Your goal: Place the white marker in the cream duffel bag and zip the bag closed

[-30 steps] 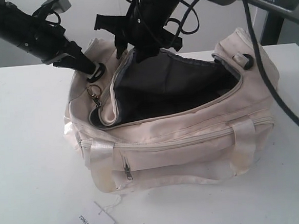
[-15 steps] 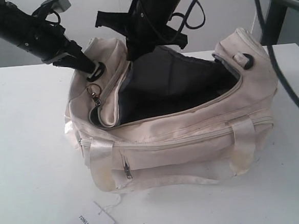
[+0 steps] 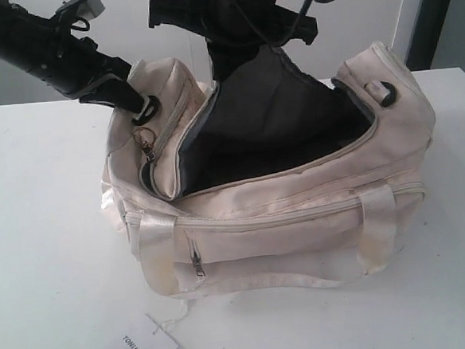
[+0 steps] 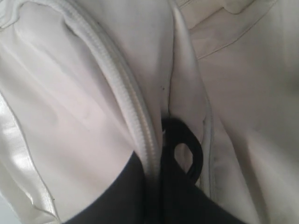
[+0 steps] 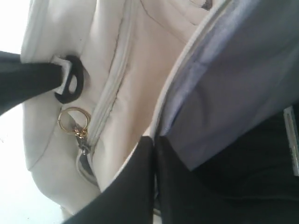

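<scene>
cream duffel bag [image 3: 300,226] | upright | top zipper [image 3: 296,172] open | dark grey lining [image 3: 253,125] showing

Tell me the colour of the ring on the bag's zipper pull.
Gold. The ring shows best in the right wrist view, on the cream duffel bag.

You find the duffel bag [image 3: 284,227] on the table [image 3: 45,235], near its middle. At the bag's left end the left gripper [image 3: 137,103] sits on a loop [image 3: 151,111], and the ring pull [image 3: 144,137] hangs just below it. The right gripper [image 5: 152,149] is at the opening's rear rim. A paper tag [image 3: 147,346] lies on the table before the bag, leftward.
</scene>
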Tool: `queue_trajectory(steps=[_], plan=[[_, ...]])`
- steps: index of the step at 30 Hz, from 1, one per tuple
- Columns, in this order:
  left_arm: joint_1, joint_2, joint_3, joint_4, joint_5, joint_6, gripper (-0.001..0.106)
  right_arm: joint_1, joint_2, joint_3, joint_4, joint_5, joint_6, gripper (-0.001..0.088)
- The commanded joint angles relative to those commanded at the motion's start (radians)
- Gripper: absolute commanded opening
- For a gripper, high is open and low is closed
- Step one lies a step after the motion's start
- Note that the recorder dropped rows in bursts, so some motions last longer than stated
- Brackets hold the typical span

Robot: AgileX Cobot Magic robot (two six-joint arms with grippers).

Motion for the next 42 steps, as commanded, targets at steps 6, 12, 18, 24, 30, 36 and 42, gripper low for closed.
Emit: queue_trajectory(steps=[6,12,18,24,30,36,42], plan=[[0.0,0.0,0.0,0.045,-0.004,-0.055,0.0,0.013,-0.039,0.137,0.002,0.0,0.0,0.0],[0.0,0.0,0.0,0.052,-0.004,-0.088,0.0,0.013,-0.095,0.259,-0.044,0.0,0.045,0.0],[0.0,0.0,0.0,0.055,-0.004,-0.089,0.0,0.013,-0.154,0.354,-0.074,0.0,0.134,0.0],[0.0,0.0,0.0,0.055,-0.004,-0.091,0.0,0.013,-0.22,0.417,-0.078,0.0,0.195,0.0],[0.0,0.0,0.0,0.055,0.0,-0.092,0.0,0.013,-0.326,0.453,-0.111,0.0,0.2,0.0],[0.0,0.0,0.0,0.055,0.004,-0.092,0.0,0.013,-0.392,0.457,-0.174,-0.229,0.024,0.0],[0.0,0.0,0.0,0.055,0.011,-0.092,0.0,0.013,-0.328,0.455,-0.036,-0.513,-0.192,0.0]])
